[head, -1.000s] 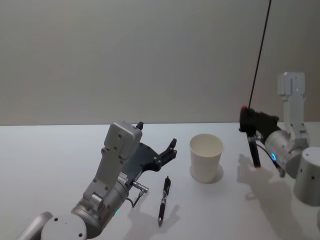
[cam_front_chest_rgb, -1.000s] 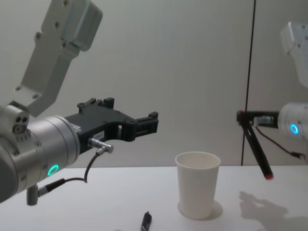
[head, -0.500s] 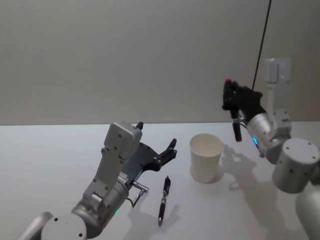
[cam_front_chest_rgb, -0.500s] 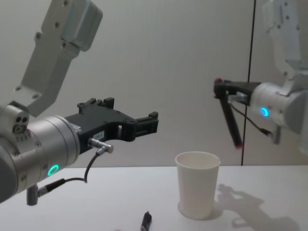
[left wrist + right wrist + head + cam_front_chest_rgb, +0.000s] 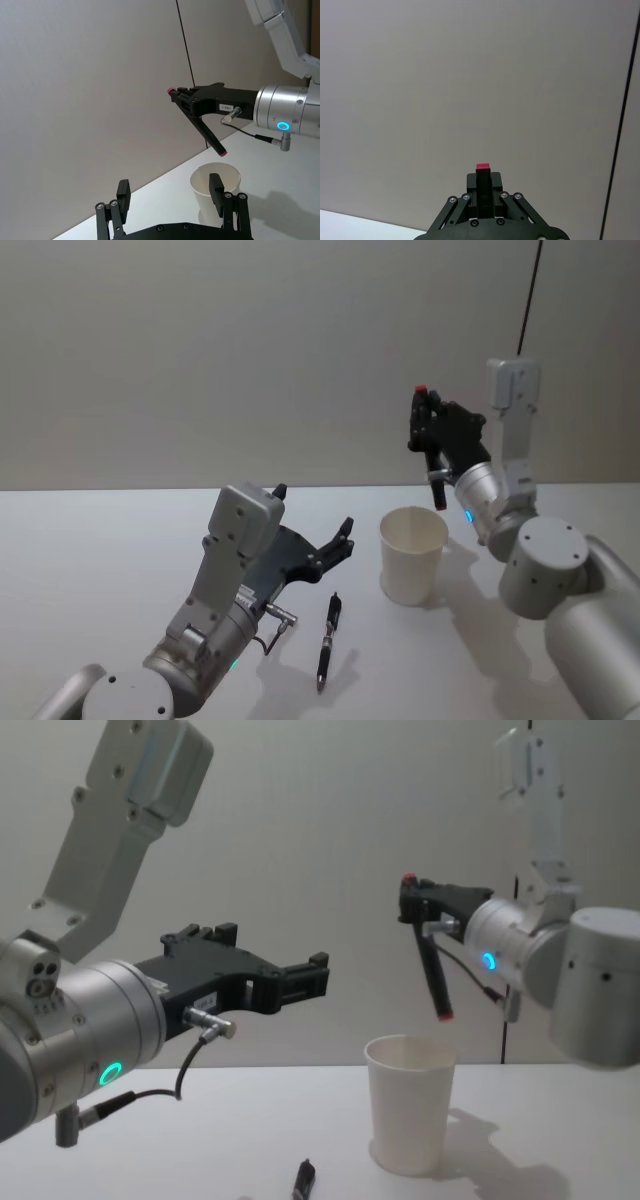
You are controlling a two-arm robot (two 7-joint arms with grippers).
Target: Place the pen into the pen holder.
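Item: right gripper [image 5: 410, 906], raised above the table [image 5: 100, 540]. Fingers clamped on the pen [image 5: 435, 970] close to its red upper end; the black barrel hangs down from the grip, tilted back a little toward this arm's own wrist

Item: pen holder [image 5: 410, 1105], a white paper cup, upright, directly beneath the right gripper. The pen's lower tip sits just above the rim, over the side of the mouth nearest the right arm, not yet inside

Item: left gripper [image 5: 314, 508], idle, low over the table and well off to the far side of the cup from the right gripper. Fingers apart, nothing between them

Item: second pen [image 5: 328, 638], lying flat on the table just under and beside the left gripper, untouched

Step in hand, as judged: carry complete, pen lined up over the cup for the drop

Next move calls for: a small shift to bring the tip nearer the centre of the mouth, a short descent so the tip passes the rim, then parting the fingers; released too far to one side, the tilted barrel could catch the rim or tip the light cup
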